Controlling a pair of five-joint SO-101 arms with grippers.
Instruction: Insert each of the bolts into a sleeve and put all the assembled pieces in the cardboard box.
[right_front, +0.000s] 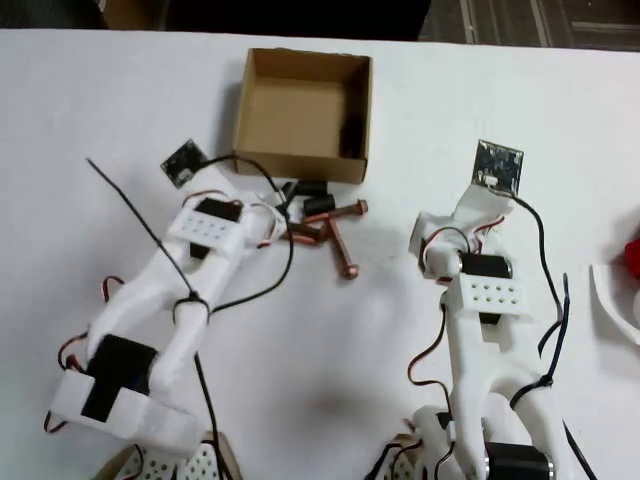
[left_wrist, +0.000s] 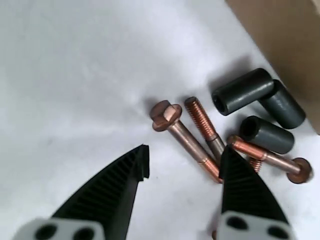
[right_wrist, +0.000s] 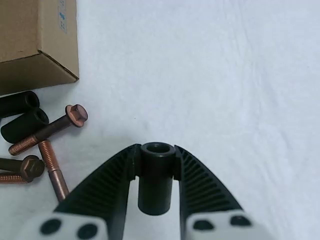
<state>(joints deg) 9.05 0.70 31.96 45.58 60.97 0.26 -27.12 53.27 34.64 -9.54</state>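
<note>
Right end effector pinching black sleeve | left end effector wide apart by bolts | white table, cardboard box

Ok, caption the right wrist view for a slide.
Right pincer clamps a black sleeve; bolts and cardboard box lie nearby.

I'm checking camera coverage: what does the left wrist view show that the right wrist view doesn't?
Left wrist view: the left gripper, open over the bolts, with three loose sleeves. Right wrist view: the right gripper shut on a fourth sleeve. Both: the bolts, loose sleeves and cardboard box on the white table.
</note>
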